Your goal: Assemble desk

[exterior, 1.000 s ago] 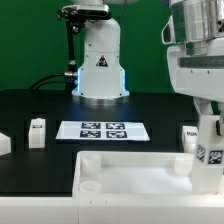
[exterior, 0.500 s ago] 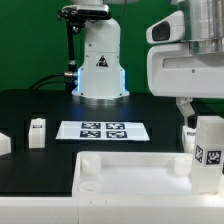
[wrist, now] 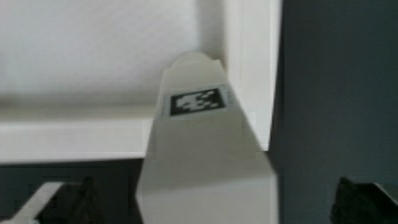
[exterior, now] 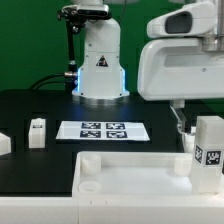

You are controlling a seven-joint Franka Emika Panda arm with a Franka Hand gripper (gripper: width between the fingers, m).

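**Released**

Nearest the camera in the exterior view, the large flat white plastic desk top [exterior: 130,188] lies on the black counter [exterior: 30,108] where it lay a second ago. A round socket [exterior: 88,183] shows at its corner toward the exterior view's left. On its near corner at the exterior view's right, the short square white tagged leg [exterior: 208,150] stands upright in the same spot as before. Whether it is seated fully in its socket cannot be told.

The change is above it. A second ago the arm's white housing [exterior: 185,62] sat low over this leg. It is still at the same height and place, and the leg's upper end shows free.

The gripper [wrist: 214,200] has gone from clamped to wide. In the wrist view its dark fingers [wrist: 63,200] stand one on either side of the leg, each with a gap between it and the leg. It holds nothing and touches nothing.

Further back, a small white loose leg [exterior: 37,132] stands toward the exterior view's left. Another white piece [exterior: 3,145] beside it is cut off by the frame edge. The marker board [exterior: 102,130] lies flat at mid-counter, and the white robot base [exterior: 100,62] rises behind it. None of these has moved.
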